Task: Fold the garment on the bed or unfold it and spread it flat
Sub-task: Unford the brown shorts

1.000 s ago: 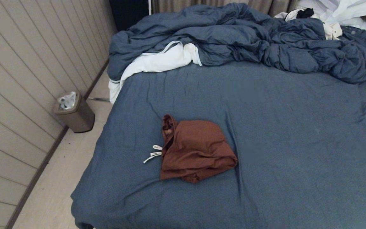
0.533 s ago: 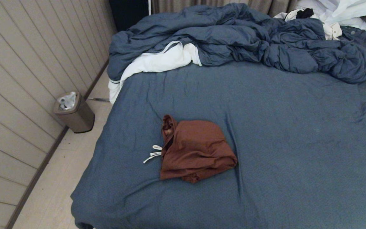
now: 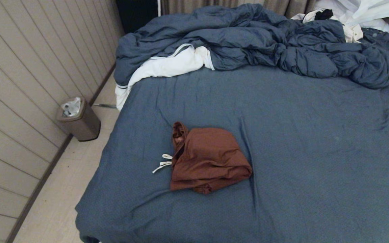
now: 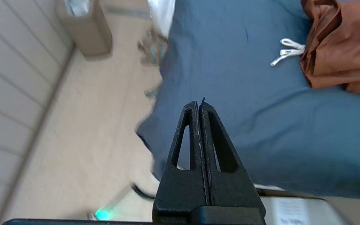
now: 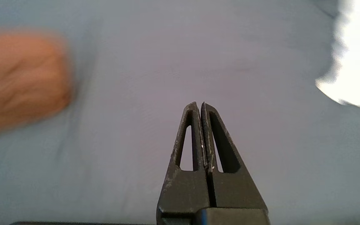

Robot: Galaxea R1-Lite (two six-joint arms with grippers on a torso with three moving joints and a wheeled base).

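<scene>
Pale panelled wall and a light floor run down one side of the bed (image 3: 316, 141), whose dark blue-grey sheet fills most of what you see from the head camera. Your garment (image 3: 208, 158), the rust-brown shorts, lies folded into a compact bundle on the sheet, with its white drawstring (image 3: 162, 163) trailing out on the side toward the wall. Neither arm shows in the head view.

Your left gripper (image 4: 200, 104) has its jaws pressed fully together, holding nothing; it hangs over the near corner of the bed, and the shorts sit well ahead of the tips and off to one side, apart from them. Your right gripper (image 5: 199, 106) is likewise clamped tight on nothing, above bare sheet, with the shorts a blurred brown shape ahead and off to the other side, not touching.

Beyond the shorts, a rumpled blue duvet (image 3: 265, 40) is heaped across the far end, with white clothes (image 3: 360, 13) behind it. A small bin (image 3: 79, 119) stands on the floor by the wall.
</scene>
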